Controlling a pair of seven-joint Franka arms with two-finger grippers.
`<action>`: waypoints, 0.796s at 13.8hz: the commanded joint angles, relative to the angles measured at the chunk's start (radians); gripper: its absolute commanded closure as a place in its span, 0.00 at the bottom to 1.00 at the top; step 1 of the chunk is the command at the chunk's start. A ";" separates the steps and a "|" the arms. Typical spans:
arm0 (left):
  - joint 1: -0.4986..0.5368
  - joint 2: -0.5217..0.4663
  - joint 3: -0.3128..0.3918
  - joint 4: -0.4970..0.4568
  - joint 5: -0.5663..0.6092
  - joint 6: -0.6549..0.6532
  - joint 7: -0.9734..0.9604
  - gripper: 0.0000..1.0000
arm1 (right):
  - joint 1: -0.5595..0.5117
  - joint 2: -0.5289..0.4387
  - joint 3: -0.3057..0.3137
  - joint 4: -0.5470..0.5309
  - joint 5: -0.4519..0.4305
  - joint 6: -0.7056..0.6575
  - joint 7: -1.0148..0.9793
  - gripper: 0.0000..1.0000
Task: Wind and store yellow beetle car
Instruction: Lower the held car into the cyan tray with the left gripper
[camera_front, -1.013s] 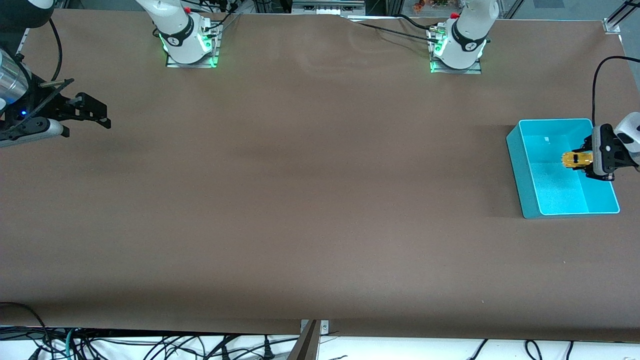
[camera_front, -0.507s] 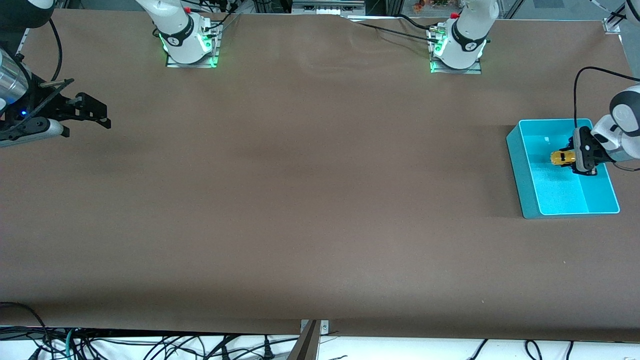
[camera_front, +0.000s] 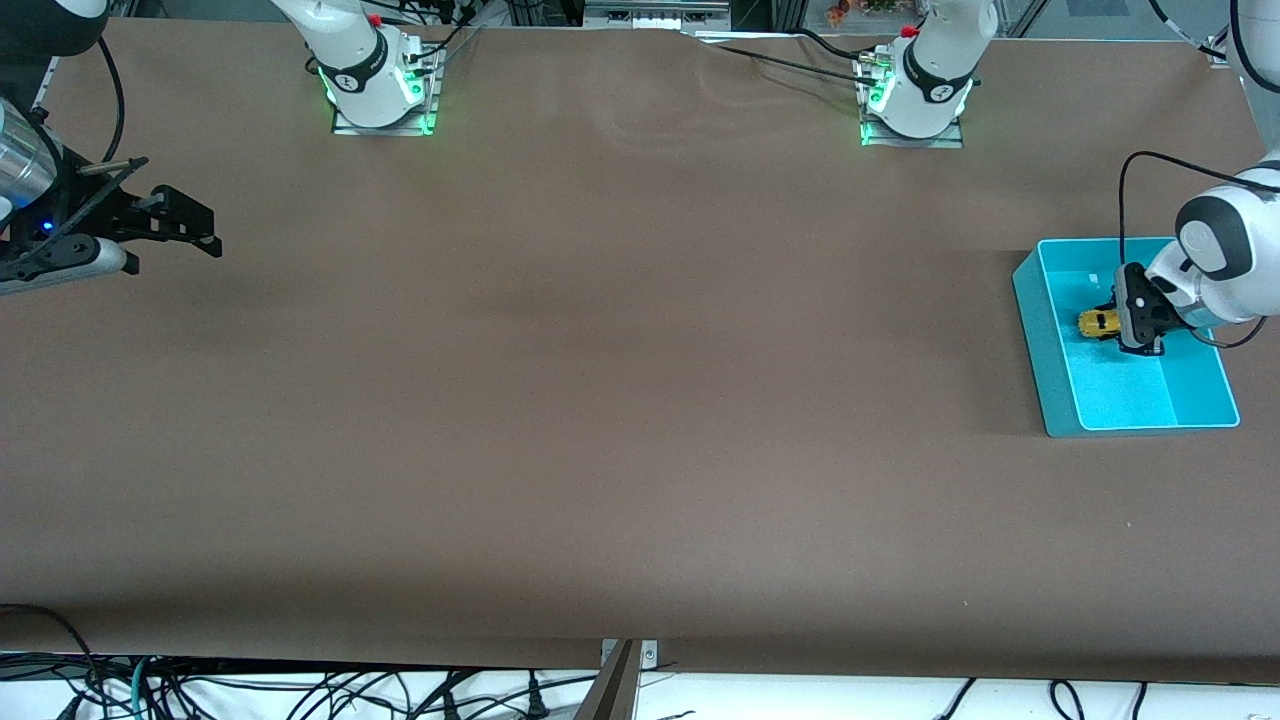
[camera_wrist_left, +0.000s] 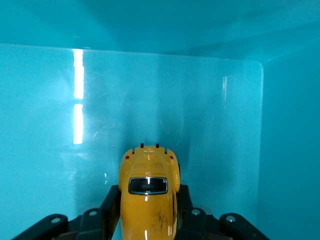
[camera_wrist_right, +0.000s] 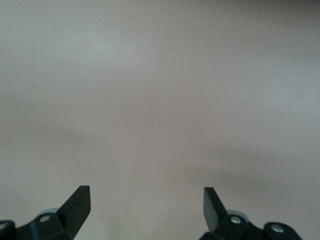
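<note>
- Left tool (camera_front: 1118, 323), right edge of frame, clamped on the yellow car (camera_front: 1096, 322) inside the turquoise bin (camera_front: 1040, 330).
- Car's long axis lies across the frame, pointing away from the tool.
- Right tool (camera_front: 190, 228), upper left, waits over the surface (camera_front: 620, 400), fingers apart.

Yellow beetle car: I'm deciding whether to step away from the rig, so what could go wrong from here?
1. The yellow beetle car is gripped in the left pincer inside the teal bin; if wound, it may roll into the wall on release.
2. The pincer could bump the bin's rim when lifting out.
The right pincer waits open.
</note>
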 joint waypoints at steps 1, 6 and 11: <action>0.002 0.016 0.001 -0.001 -0.028 0.030 0.017 0.90 | 0.000 0.010 0.001 0.030 -0.004 -0.022 0.006 0.00; -0.001 0.057 -0.001 0.004 -0.088 0.072 0.017 0.77 | 0.000 0.010 0.001 0.030 -0.004 -0.022 0.004 0.00; -0.001 0.014 -0.004 0.018 -0.094 0.002 0.031 0.00 | 0.000 0.012 0.001 0.030 -0.004 -0.022 0.006 0.00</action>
